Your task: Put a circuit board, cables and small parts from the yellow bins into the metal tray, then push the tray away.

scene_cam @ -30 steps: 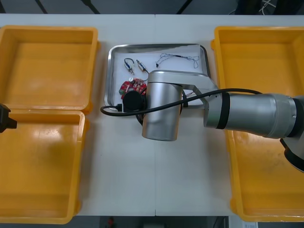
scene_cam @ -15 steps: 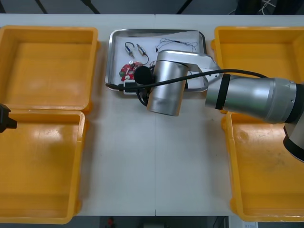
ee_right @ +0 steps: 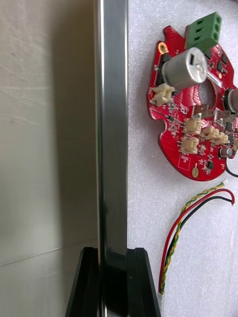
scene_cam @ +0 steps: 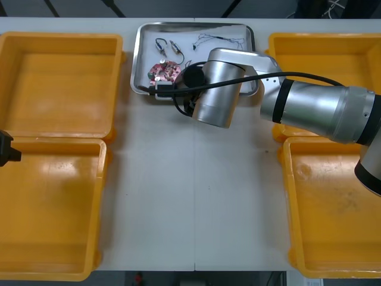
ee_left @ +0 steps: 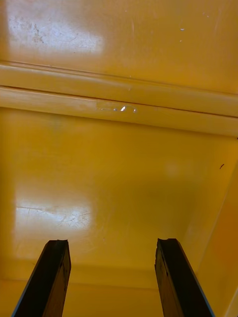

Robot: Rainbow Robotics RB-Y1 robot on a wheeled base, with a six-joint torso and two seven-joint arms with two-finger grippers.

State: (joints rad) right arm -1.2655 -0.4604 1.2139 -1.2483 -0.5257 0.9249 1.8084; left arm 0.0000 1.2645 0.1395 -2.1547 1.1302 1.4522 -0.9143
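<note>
The metal tray (scene_cam: 140, 53) has slid farther up the surface (scene_cam: 196, 190) than it was a second ago, carried by the right arm, and its far rim now lies close to the surface's far edge. The right gripper (ee_right: 113, 252) is pinching the tray's near rim, one black finger outside the wall and one inside, the metal strip clamped between them. Inside the tray lie the circuit board (scene_cam: 164, 70), a pair of small metal parts (scene_cam: 168, 46), a black cable (scene_cam: 220, 40) by the far wall, and a red and yellow cable (ee_right: 188, 223) whose end rests just beside the inner finger. The left gripper (ee_left: 111, 242) hangs spread and empty over the yellow bins (scene_cam: 59, 83) on its own side. The loading looks done and the push is near its end, so what remains is best done slowly. Keep the pinch firm and level so the tray stays flat, and drive straight along its own line so it does not swing toward either bin. Stop short of the far edge. On release, open fully and lift straight up, so the inner finger does not drag the nearby cable out.
</note>
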